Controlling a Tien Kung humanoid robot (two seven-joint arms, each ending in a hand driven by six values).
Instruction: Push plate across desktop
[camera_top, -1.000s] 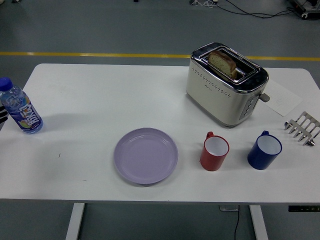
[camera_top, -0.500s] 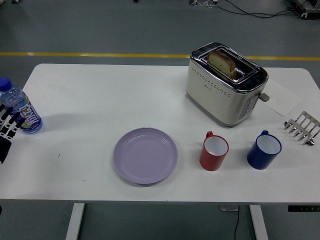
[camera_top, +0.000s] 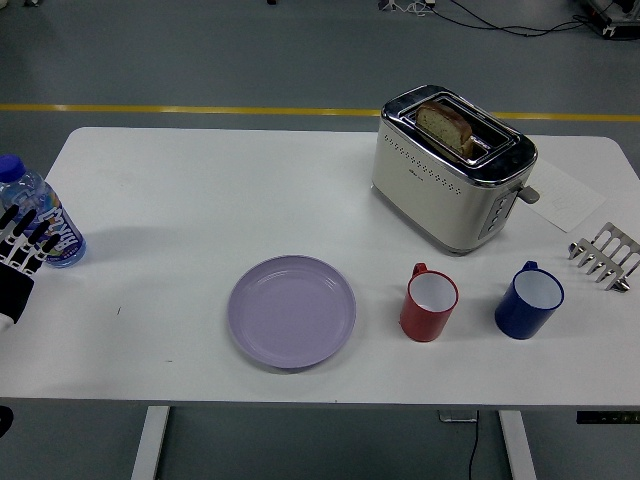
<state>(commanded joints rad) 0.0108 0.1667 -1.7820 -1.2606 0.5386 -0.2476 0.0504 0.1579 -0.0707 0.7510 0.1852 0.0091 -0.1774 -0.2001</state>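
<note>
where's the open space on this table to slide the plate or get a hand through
Widest bare stretch: between the water bottle and the toaster, running from the far edge to the purple plate. Also free: the near strip left of the plate, where the left hand enters. Crowded on the right: red mug, blue mug, toast rack.

Two mugs (camera_top: 429, 303) (camera_top: 529, 299), one plate (camera_top: 291, 311)

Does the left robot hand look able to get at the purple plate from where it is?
Probably yes: the left robot hand is by the water bottle, with only bare table between it and the purple plate.
</note>
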